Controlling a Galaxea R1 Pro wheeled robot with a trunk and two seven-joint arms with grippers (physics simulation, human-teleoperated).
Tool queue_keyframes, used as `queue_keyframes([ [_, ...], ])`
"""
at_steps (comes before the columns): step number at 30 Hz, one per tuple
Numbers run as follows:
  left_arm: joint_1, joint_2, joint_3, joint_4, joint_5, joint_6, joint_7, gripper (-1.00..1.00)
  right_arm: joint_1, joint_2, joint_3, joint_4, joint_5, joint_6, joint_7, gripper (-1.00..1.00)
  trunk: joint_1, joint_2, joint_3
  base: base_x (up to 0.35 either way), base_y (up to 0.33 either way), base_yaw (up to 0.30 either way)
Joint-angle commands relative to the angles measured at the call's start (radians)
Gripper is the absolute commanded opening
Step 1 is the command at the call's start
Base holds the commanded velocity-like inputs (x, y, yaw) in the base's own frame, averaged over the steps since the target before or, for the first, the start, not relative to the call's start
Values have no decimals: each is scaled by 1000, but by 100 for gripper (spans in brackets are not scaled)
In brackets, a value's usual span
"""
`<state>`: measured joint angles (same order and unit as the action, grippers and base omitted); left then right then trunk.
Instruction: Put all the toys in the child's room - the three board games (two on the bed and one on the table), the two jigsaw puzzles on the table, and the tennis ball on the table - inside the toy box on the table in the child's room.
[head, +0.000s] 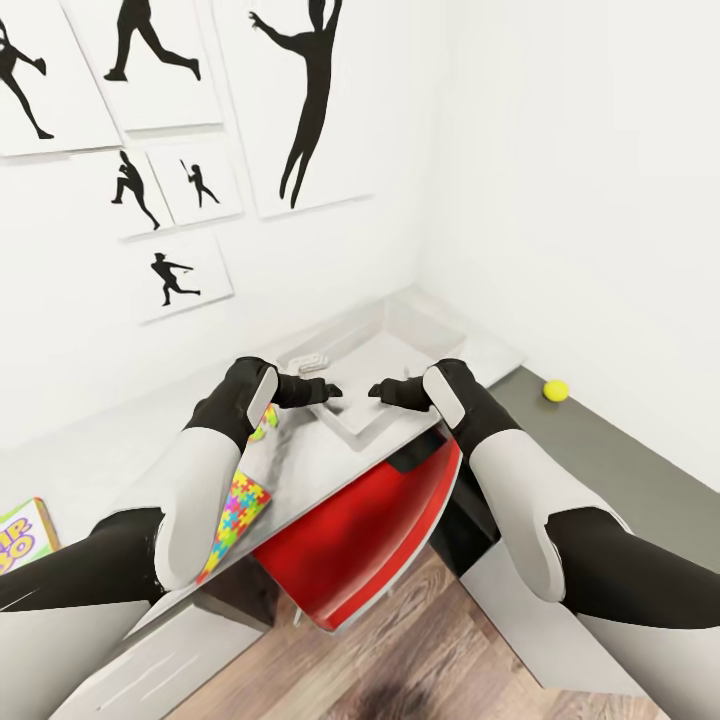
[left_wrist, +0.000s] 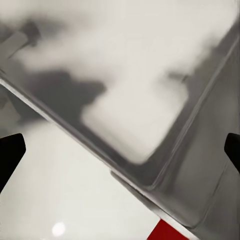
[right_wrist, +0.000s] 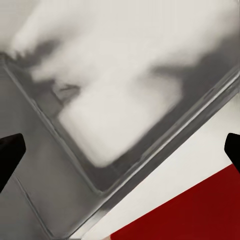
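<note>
1. Both arms are reaching forward from the lower corners of the head view, elbows bent, wrists turned toward each other at centre frame.
2. The left gripper (head: 330, 391) is hovering with its fingers spread, holding nothing, over the toy box (head: 400, 340).
3. The right gripper (head: 380, 391) is likewise hovering spread and empty.
4. The tennis ball (head: 556, 390) is lying at the right on the dark shelf.
5. A jigsaw puzzle (head: 238, 505) is showing beside the left forearm.
6. A red chair (head: 370, 540) is sitting under the table (head: 100, 450).
</note>
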<state>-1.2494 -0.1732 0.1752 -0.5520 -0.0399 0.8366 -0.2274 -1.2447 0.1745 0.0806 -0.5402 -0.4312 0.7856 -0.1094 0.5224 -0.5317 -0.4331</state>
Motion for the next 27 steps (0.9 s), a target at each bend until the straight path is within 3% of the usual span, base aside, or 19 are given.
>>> queue_keyframes([
  [1, -1, -1, 7, -1, -5, 5, -4, 100, 0, 0, 2, -1, -11, 3, -10, 100, 0, -1, 0, 0, 0, 0],
  [20, -1, -1, 8, -3, -4, 6, -8, 100, 7, 0, 2, -5, -11, 4, -7, 100, 0, -1, 31, 0, 0, 0],
  [24, 0, -1, 7, -4, -3, 9, -30, 100, 25, 0, 1, -51, -11, 10, -5, 100, 0, -1, 38, 0, 0, 0],
  [27, 0, 14, 7, -5, -3, 11, -74, 100, 50, 0, 1, -117, -11, 15, -5, 100, 0, -1, 43, 0, 0, 0],
])
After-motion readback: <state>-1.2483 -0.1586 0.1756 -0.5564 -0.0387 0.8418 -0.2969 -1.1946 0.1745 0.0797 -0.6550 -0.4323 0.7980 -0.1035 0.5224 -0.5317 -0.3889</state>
